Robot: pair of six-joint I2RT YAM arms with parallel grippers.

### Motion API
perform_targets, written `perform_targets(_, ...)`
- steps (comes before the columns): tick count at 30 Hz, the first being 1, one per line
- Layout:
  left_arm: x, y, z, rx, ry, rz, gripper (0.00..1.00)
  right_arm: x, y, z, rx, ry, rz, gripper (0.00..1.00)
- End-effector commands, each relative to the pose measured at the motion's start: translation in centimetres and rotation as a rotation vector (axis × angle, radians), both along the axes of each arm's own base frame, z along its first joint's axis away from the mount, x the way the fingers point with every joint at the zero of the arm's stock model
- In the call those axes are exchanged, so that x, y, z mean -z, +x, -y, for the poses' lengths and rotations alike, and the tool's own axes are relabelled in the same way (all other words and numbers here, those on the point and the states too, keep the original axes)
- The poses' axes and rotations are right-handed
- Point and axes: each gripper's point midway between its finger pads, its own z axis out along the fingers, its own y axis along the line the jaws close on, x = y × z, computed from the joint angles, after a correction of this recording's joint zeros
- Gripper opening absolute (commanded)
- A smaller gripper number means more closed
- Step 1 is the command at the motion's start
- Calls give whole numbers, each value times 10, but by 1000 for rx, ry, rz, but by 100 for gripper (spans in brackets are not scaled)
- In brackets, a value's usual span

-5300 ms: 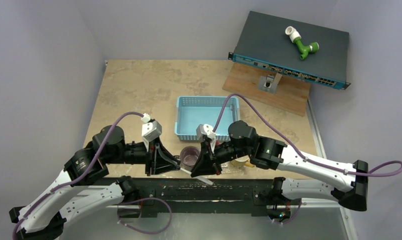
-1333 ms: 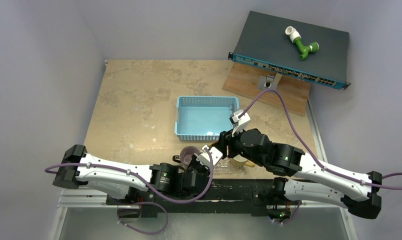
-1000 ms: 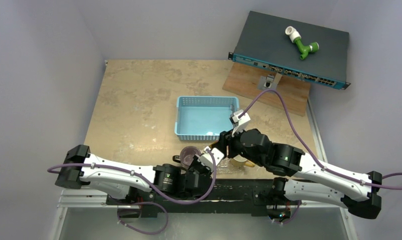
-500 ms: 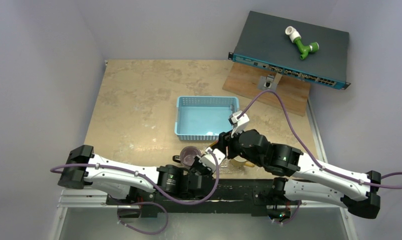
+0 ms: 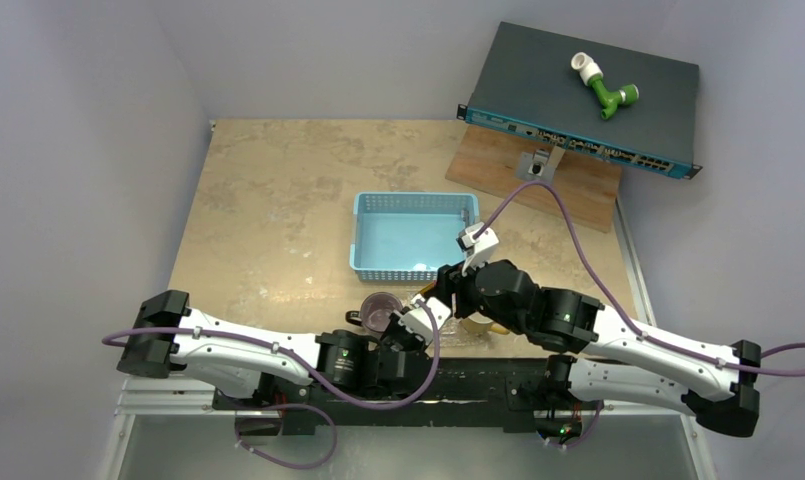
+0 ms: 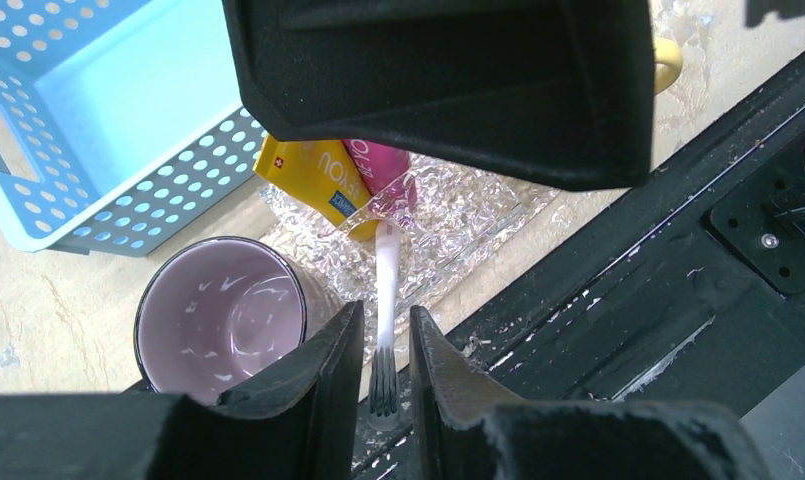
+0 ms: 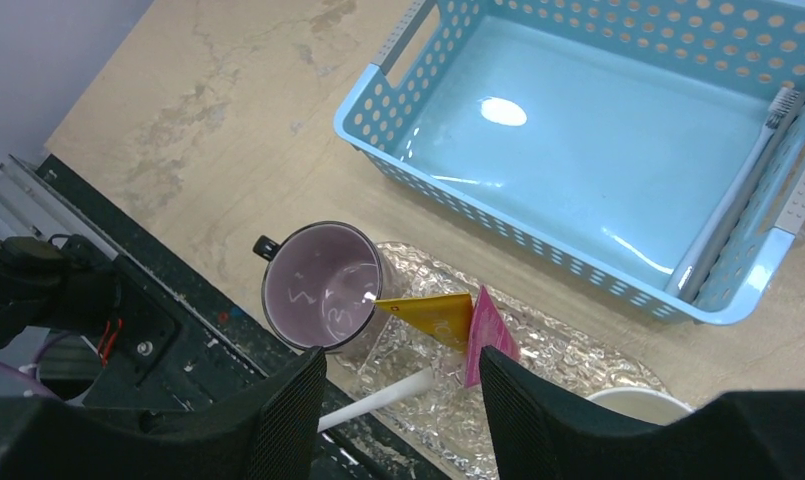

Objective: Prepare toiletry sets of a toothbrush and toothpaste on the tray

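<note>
Left claw [image 6: 385, 330], lower centre of the left wrist view: fingers are standing narrowly parted, straddling the bristle head of a toothbrush [image 6: 385, 270]. A sliver of gap is showing on either side of the head, but the brush is being held.

- The brush is hanging above the tray [image 6: 478, 215], running straight up the frame. Its head is pointing toward the black rail [image 6: 618, 300] and its handle end is pointing toward the pink toothpaste tube [image 6: 383, 170].
- The yellow toothpaste tube [image 6: 313, 175] is lying just left of the pink one, touching it, on the same tray.
- A purple mug [image 6: 218, 315] is standing just left of the brush, at the tray's edge.
- The blue basket [image 6: 98, 110] is sitting on the surface at upper left.

Right claw [image 7: 400, 375]: spread wide and gripping nothing, hanging above the tray with both tubes showing between its fingers. A second toothbrush [image 7: 738, 190] is lying inside the basket along its right wall.
</note>
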Motion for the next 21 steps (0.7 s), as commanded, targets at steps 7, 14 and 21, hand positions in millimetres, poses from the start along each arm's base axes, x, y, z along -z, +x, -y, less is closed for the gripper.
perform_targets(7,-11,0,1,-7,-28,9,28,-9,4,-2,16,10,15,61)
perform_targets(14,-41,-1,0,25,-68,16,37,-25,19,1,83,-42,55,62)
perform_targets(21,-75,-3,-6,70,-98,17,50,-28,40,2,147,-118,64,63)
